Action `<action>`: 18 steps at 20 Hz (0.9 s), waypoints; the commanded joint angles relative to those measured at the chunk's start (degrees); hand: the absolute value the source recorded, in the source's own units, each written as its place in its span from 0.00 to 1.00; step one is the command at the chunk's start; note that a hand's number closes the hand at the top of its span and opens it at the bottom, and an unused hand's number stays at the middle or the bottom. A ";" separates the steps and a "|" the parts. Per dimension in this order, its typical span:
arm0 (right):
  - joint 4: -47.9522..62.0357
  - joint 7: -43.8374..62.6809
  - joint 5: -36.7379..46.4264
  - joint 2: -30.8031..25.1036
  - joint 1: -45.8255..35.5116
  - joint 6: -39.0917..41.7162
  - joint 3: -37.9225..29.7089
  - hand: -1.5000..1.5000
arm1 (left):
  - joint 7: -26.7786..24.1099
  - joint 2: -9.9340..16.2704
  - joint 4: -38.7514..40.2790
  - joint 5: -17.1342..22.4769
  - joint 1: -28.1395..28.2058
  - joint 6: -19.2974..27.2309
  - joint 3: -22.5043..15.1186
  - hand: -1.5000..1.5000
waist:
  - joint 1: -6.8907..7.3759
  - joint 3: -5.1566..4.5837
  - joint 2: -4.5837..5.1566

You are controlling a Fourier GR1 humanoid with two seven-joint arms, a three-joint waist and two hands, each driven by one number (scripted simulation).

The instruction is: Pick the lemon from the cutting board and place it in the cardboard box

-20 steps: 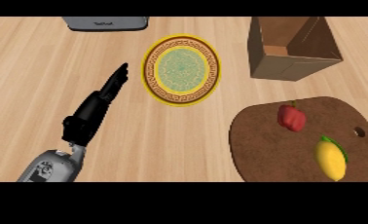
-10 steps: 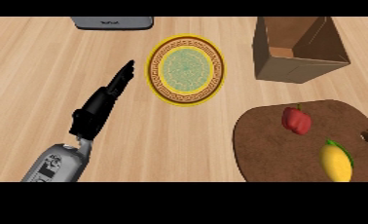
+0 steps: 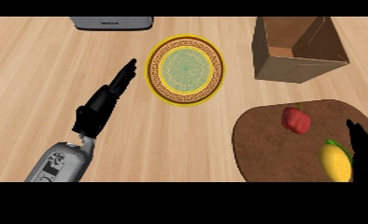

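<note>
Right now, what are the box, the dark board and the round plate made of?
The box looks like plain brown cardboard: matte, with folded flaps. The dark board looks like dark brown wood, dull, though its grain is faint. The plate looks like glazed ceramic, with a yellow rim, a patterned band and a green middle, but painted plastic is possible.

I see a light wood-grain counter (image 3: 43,72) filling the view, evenly lit, with a grey appliance (image 3: 111,22) cut off at the top edge.
</note>
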 commanded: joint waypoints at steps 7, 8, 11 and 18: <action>4.70 -1.30 3.65 5.69 -1.13 3.78 -3.78 0.00 | 4.48 -1.73 -0.43 -1.33 -3.31 -3.35 5.12 0.50 | -0.32 0.02 -0.04; 5.37 -0.08 2.75 5.51 -2.74 6.33 -5.10 0.00 | 1.59 -1.77 -2.71 -2.80 2.55 -2.93 3.25 0.50 | -0.05 0.01 -0.06; 2.51 0.46 4.66 7.31 0.07 7.44 -3.41 0.00 | 0.83 -2.57 -2.78 -4.19 3.97 -3.33 3.14 0.50 | -0.25 0.01 -0.09; 12.51 -3.02 4.98 12.61 -4.72 8.08 -5.35 0.00 | 0.65 -5.36 -1.30 -5.98 2.54 -4.35 5.15 0.50 | -0.13 0.02 -0.03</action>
